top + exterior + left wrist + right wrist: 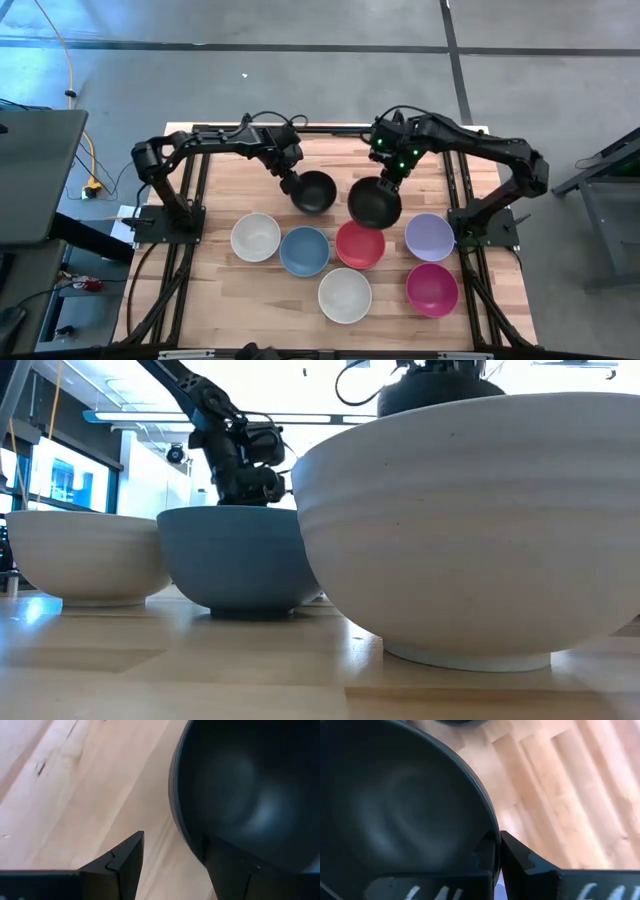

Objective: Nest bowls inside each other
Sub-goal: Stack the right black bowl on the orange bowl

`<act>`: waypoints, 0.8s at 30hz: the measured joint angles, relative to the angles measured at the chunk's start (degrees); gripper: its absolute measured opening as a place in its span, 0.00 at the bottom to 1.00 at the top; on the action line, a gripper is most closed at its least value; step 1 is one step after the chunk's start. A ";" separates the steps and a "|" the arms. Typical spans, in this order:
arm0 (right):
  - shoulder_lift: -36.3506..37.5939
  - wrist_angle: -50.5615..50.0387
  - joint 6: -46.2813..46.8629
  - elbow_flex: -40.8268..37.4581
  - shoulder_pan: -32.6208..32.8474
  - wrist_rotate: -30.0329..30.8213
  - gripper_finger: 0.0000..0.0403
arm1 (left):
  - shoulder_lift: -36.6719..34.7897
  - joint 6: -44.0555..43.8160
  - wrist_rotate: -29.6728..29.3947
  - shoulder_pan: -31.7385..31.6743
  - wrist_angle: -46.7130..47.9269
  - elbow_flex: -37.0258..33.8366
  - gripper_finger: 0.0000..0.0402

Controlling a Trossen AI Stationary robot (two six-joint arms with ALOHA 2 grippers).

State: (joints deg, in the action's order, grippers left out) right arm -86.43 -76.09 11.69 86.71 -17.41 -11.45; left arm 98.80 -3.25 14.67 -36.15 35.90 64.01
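My right gripper (388, 183) is shut on a black bowl (374, 202) at the table's far middle; the bowl also shows in the low view (430, 390). My left gripper (293, 180) is open at a second black bowl (313, 191). In the left wrist view, one finger (125, 865) stands outside that bowl's rim (182, 832) with a gap, and the other finger (227, 870) is over its inside. Nearer stand a white bowl (255, 237), a light blue bowl (304, 250), a red bowl (360, 246), a lavender bowl (430, 236), a magenta bowl (432, 288) and another white bowl (345, 295). My right gripper pinches the black bowl's rim (487, 827) between its two fingers, one finger (485, 857) inside the bowl and one (520, 862) outside. It grips the bowl's far edge. The bowl is open side up and overlaps the red bowl's far edge in the high view. I cannot tell whether my left gripper touches its bowl.
The bowls stand close together in two rows across the table's middle and near part. Bare wood (220, 300) lies at the near left. Black frame bars (190, 190) run along the table's left and right sides.
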 joint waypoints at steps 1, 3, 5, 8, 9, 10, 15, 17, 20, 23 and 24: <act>-0.39 0.02 0.64 -0.07 0.84 -0.52 0.00 | 0.35 0.19 0.01 -0.02 0.02 -0.02 0.47; -1.52 -0.28 2.05 -0.19 2.52 -2.11 0.00 | 1.03 0.40 0.07 -0.02 -0.59 -0.02 0.47; -2.90 -0.09 3.13 -0.21 4.07 -2.77 0.00 | 1.06 0.42 0.09 -0.02 -0.70 -0.02 0.47; -5.03 -0.44 4.21 0.31 5.80 -4.18 0.00 | 1.03 0.42 0.16 -0.02 -1.70 0.00 0.47; -5.74 -0.37 4.72 0.66 6.31 -4.24 0.00 | 1.03 0.45 0.14 -0.02 -1.74 0.00 0.47; -6.46 -0.38 5.07 0.95 6.80 -4.32 0.00 | 1.03 0.45 0.16 -0.02 -1.77 0.00 0.47; -9.43 0.05 6.00 3.14 9.25 -5.21 0.00 | 1.03 0.93 0.15 0.07 -2.36 0.03 0.47; -10.37 0.15 6.24 3.94 9.96 -5.26 0.00 | 1.02 0.98 0.16 0.23 -2.88 0.07 0.47; -11.52 0.73 6.50 4.42 10.48 -5.29 0.00 | 0.99 1.27 0.16 0.27 -2.86 0.09 0.47; -12.90 0.95 6.80 4.40 10.70 -5.16 0.00 | 0.99 1.52 0.16 0.31 -2.86 0.09 0.47; -13.45 0.96 7.01 4.38 10.71 -5.11 0.00 | 0.99 1.54 0.16 0.33 -2.86 0.09 0.47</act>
State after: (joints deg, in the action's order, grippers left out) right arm -99.88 -75.13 18.70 91.10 -6.70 -16.56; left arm 99.79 -1.71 14.83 -35.81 33.04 64.10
